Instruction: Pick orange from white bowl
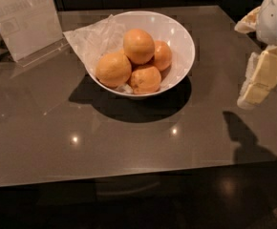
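Observation:
A glossy white bowl [179,35] stands on the grey table, in the centre and toward the back. It holds several oranges: one on top [138,46], one at the front left [113,69], one at the front [145,79], and a smaller, deeper-orange one at the right [163,55]. My gripper [247,98] hangs at the right edge of the view, above the table and well to the right of the bowl, with its cream fingers pointing down-left. It holds nothing.
Crinkled white paper [90,39] lies against the bowl's left side. A clear sign holder [25,20] stands at the back left. The table's front edge [129,175] runs across the lower part of the view.

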{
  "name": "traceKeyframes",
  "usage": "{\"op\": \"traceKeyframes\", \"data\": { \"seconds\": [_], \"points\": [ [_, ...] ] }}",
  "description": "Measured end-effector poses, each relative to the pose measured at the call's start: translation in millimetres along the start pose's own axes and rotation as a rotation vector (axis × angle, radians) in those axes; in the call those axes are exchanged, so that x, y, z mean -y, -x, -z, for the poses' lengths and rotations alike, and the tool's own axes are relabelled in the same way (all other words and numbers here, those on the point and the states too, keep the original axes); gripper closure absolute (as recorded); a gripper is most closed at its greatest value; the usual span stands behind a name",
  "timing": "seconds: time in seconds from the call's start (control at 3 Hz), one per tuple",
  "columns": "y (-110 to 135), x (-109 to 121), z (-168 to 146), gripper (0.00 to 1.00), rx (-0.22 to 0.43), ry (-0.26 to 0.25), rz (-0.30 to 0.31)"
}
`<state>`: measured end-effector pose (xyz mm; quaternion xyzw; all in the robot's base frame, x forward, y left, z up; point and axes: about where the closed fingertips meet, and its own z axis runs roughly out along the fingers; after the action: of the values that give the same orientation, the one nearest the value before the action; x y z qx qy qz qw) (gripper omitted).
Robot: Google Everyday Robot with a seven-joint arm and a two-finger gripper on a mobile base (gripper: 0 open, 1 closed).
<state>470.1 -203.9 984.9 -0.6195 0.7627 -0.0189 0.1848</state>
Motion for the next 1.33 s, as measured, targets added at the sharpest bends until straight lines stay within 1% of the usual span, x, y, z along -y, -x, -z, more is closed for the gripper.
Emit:
{"op": "traceKeyframes", "data": {
  "seconds": [0.33, 0.67, 1.0, 1.33],
  "points": [
    [26, 31, -10, 0.0, 0.061, 0.018, 0.067],
    [63, 60, -21, 0.0, 0.129, 0.038, 0.144],
    [92, 74, -29, 0.0, 0.179, 0.05, 0.203],
    [94, 77, -28, 0.0, 0.185, 0.036, 0.201]
  ]
}}
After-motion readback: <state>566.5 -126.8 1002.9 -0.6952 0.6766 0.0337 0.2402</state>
